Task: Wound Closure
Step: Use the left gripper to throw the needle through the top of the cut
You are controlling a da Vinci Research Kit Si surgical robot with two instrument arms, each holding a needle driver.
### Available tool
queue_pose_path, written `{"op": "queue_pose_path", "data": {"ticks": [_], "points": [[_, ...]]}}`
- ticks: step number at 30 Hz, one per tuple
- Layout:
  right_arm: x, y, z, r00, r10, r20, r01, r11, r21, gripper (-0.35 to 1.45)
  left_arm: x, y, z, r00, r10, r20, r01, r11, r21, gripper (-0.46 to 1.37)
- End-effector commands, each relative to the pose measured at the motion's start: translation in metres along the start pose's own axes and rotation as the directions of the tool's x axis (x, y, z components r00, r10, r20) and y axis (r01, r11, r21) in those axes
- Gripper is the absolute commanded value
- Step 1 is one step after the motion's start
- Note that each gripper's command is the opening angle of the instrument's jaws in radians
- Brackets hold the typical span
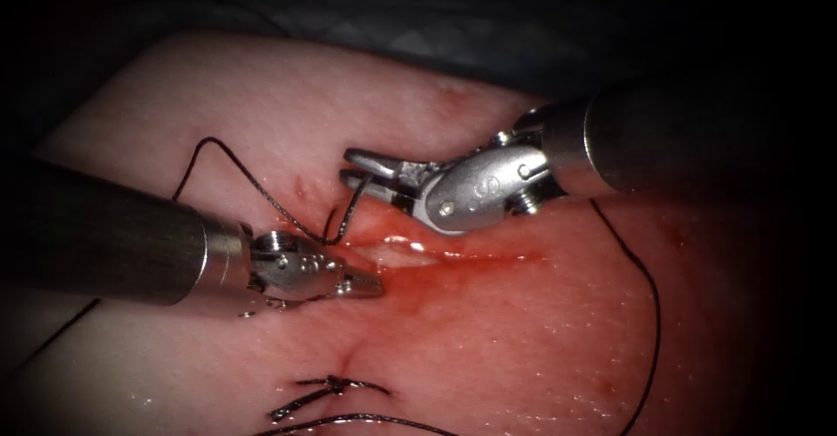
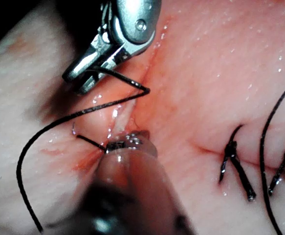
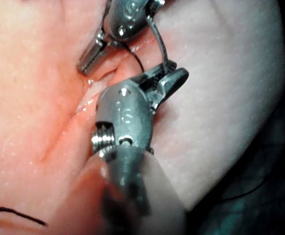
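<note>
Needle (image 1: 356, 202) held near one end by the right tool (image 1: 366, 167), its curve dipping to the cut (image 1: 410, 253).
The right shaft slants in from above; the left tool (image 1: 370, 284) lies low, jaws pressed together at the cut's left edge. One needle, two finished stitches (image 1: 336, 388), thread (image 1: 235, 170) looping left.

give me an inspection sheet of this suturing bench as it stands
surface: tissue with an open cut, wet with red fluid
job's things: needle above the cut, seemingly out of the tissue; thread trails from its far end in a loop left of the cut
clutter: two finished stitches with cut ends, nearer the camera
hands: right hand shut on the needle near one end; left hand shut, tip at the cut's left edge, its hold unclear
cables: nothing seen
surroundings: dark backdrop beyond the tissue
</note>
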Motion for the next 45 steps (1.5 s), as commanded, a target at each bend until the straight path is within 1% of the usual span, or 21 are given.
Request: {"op": "queue_pose_path", "data": {"ticks": [1,2,4,5,9,16,20,21,23,24,27,32,33,35,38,39,40,43,44,45], "points": [[-0.0004,-0.0001,0.0,0.999,0.049,0.005,-0.049,0.999,-0.012,-0.35,0.0,0.0,-0.0001,1.0,0.002,0.001,-0.002,1.0,-0.004,-0.12],[-0.0006,0.0002,0.0,0.995,0.097,0.013,-0.097,0.995,-0.024,-0.35,0.0,0.0,-0.0001,1.0,-0.003,0.001,0.003,1.0,-0.005,-0.11],[-0.0007,0.0004,0.0,0.992,0.127,0.014,-0.126,0.991,-0.033,-0.35,0.0,0.0,-0.0001,1.0,-0.003,0.001,0.003,1.0,-0.005,-0.11],[-0.001,0.0008,-0.0001,0.987,0.162,0.019,-0.161,0.986,-0.043,-0.35,0.0,0.0,-0.0002,1.0,-0.002,0.002,0.002,1.0,-0.006,-0.11],[-0.0014,0.0013,-0.0002,0.978,0.209,0.026,-0.207,0.977,-0.059,-0.35,0.0001,-0.0001,-0.0004,1.0,-0.001,0.001,0.001,1.0,-0.006,-0.11],[-0.002,0.0024,-0.0003,0.952,0.306,0.017,-0.304,0.949,-0.086,-0.35,0.0,-0.0001,-0.0004,1.0,0.0,0.001,0.0,1.0,-0.007,-0.11],[-0.0023,0.0029,-0.0002,0.93,0.367,0.01,-0.365,0.927,-0.09,-0.35,0.0,-0.0001,-0.0005,1.0,0.001,0.001,-0.001,1.0,-0.008,-0.1],[-0.0025,0.0031,-0.0002,0.919,0.394,0.006,-0.392,0.916,-0.09,-0.35,-0.0001,-0.0001,-0.0005,1.0,0.002,0.002,-0.002,1.0,-0.009,-0.1],[-0.0026,0.0033,-0.0003,0.91,0.415,0.001,-0.413,0.906,-0.092,-0.35,-0.0001,-0.0001,-0.0006,1.0,0.002,0.004,-0.002,1.0,-0.006,-0.1],[-0.0028,0.0036,-0.0003,0.897,0.441,0.0,-0.44,0.894,-0.091,-0.35,-0.0002,-0.0001,-0.0006,1.0,0.003,0.004,-0.003,1.0,-0.006,-0.1],[-0.0032,0.0043,-0.0003,0.879,0.478,-0.004,-0.476,0.875,-0.093,-0.35,-0.0002,-0.0001,-0.0007,1.0,0.004,0.004,-0.004,1.0,-0.004,-0.1],[-0.0038,0.0047,-0.0002,0.86,0.51,-0.006,-0.509,0.856,-0.09,-0.35,-0.0003,-0.0002,-0.0009,1.0,0.004,0.003,-0.004,1.0,-0.003,-0.11],[-0.004,0.0045,-0.0002,0.849,0.529,-0.005,-0.527,0.846,-0.085,-0.35,-0.0003,-0.0002,-0.001,1.0,0.005,0.003,-0.005,1.0,-0.004,-0.12],[-0.0042,0.0043,-0.0003,0.838,0.546,-0.004,-0.545,0.835,-0.082,-0.35,-0.0004,-0.0002,-0.0012,1.0,0.006,0.005,-0.006,1.0,0.0,-0.13],[-0.0046,0.004,-0.0003,0.807,0.591,-0.006,-0.59,0.804,-0.073,-0.35,-0.0006,-0.0002,-0.002,1.0,0.009,0.005,-0.009,1.0,0.01,-0.17],[-0.0046,0.004,-0.0003,0.804,0.595,-0.007,-0.594,0.801,-0.07,-0.35,-0.0006,-0.0001,-0.0021,1.0,0.009,0.005,-0.009,1.0,0.009,-0.17],[-0.0048,0.0041,-0.0003,0.783,0.622,-0.012,-0.621,0.781,-0.066,-0.35,-0.001,-0.0001,-0.0025,1.0,0.012,0.005,-0.012,1.0,0.008,-0.15],[-0.0053,0.0042,-0.0003,0.735,0.678,-0.019,-0.677,0.734,-0.055,-0.35,-0.002,-0.0001,-0.0032,1.0,0.009,0.005,-0.009,1.0,0.006,-0.08],[-0.0056,0.0042,-0.0002,0.704,0.71,-0.016,-0.71,0.703,-0.047,-0.35,-0.0025,-0.0001,-0.0034,1.0,0.007,0.005,-0.007,1.0,0.007,-0.08],[-0.0057,0.0042,-0.0002,0.693,0.721,-0.012,-0.721,0.692,-0.041,-0.35,-0.0028,-0.0002,-0.0035,1.0,0.009,0.005,-0.009,1.0,0.007,-0.07]]}}
